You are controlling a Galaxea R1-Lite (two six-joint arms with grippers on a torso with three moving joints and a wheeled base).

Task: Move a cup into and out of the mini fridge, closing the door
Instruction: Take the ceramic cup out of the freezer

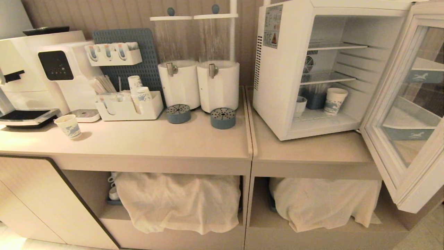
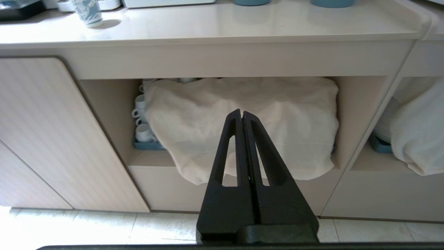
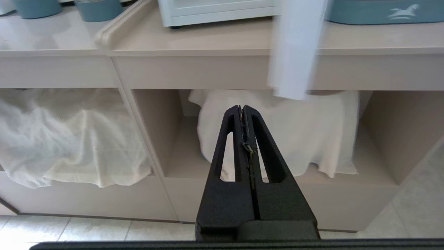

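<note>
The white mini fridge (image 1: 277, 86) stands on the right counter section, and its glass-windowed door (image 1: 406, 114) is swung wide open to the right. On the fridge floor a small white cup (image 1: 300, 105) sits at the left, partly hidden by the front frame. Beside it are a dark blue container (image 1: 314, 99) and a blue-patterned paper cup (image 1: 335, 100). Neither arm shows in the head view. My left gripper (image 2: 241, 113) is shut and empty, low before the left under-counter shelf. My right gripper (image 3: 241, 108) is shut and empty below the fridge base (image 3: 215, 10) and the door's lower edge (image 3: 295, 52).
Two white drink dispensers (image 1: 199, 85) with blue drip cups (image 1: 222, 118), a cup organizer (image 1: 128, 107), a coffee machine (image 1: 34, 69) and a loose paper cup (image 1: 68, 126) occupy the left counter. Cloths (image 1: 177, 199) (image 1: 322, 201) cover the lower shelves; white cups (image 2: 142, 121) peek out.
</note>
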